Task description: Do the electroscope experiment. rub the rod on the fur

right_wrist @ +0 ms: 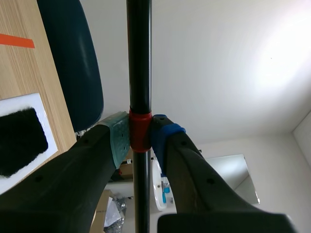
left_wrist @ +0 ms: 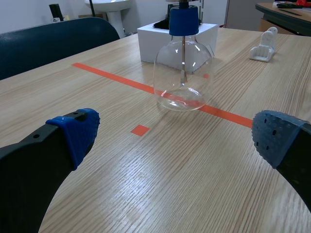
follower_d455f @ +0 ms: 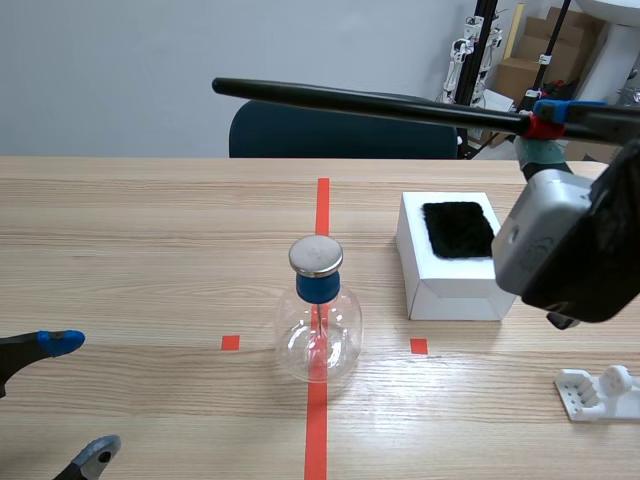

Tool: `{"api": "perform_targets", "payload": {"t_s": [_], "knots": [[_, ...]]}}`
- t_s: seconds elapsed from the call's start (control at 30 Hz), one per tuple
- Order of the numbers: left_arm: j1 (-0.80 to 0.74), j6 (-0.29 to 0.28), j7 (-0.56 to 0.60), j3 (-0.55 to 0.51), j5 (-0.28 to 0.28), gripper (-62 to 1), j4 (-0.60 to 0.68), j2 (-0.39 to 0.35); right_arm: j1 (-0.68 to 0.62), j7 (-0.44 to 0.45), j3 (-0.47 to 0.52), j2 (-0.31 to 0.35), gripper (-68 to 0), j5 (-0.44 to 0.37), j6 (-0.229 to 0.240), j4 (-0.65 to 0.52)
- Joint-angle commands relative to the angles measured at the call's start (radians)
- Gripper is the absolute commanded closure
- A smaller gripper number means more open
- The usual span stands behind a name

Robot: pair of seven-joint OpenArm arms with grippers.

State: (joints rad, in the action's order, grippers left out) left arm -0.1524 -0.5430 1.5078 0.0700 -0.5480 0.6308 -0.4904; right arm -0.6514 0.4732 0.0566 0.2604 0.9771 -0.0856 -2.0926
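High at two o'clock, our right claw (follower_d455f: 541, 125) clamps the rod (follower_d455f: 370, 102).
We should lay it flat on the fur (follower_d455f: 458, 229) and stroke lengthwise.

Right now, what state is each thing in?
fur, lying flat on top of the white box
rod, held clear of the table, roughly level, off the fur
electroscope, upright on the table
right gripper, shut on the rod
left gripper, open and empty
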Motion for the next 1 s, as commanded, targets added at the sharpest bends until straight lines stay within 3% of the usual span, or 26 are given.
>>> {"api": "perform_targets", "payload": {"t_s": [0.0, 0.6, 0.97], "knots": [[0.0, 0.002, 0.046, -0.006, 0.013, -62.3, 0.019, -0.009, 0.005, 0.003, 0.001, 0.0, 0.1, -0.011, -0.014, -0.017], [0.0, 0.002, 0.046, -0.006, 0.013, -62.3, 0.019, -0.009, 0.006, 0.011, 0.001, 0.0, 0.1, -0.011, -0.015, -0.017], [0.0, 0.002, 0.046, -0.006, 0.013, -62.3, 0.019, -0.009, 0.006, 0.011, 0.056, 0.0, 0.1, -0.011, -0.026, -0.018]]}}
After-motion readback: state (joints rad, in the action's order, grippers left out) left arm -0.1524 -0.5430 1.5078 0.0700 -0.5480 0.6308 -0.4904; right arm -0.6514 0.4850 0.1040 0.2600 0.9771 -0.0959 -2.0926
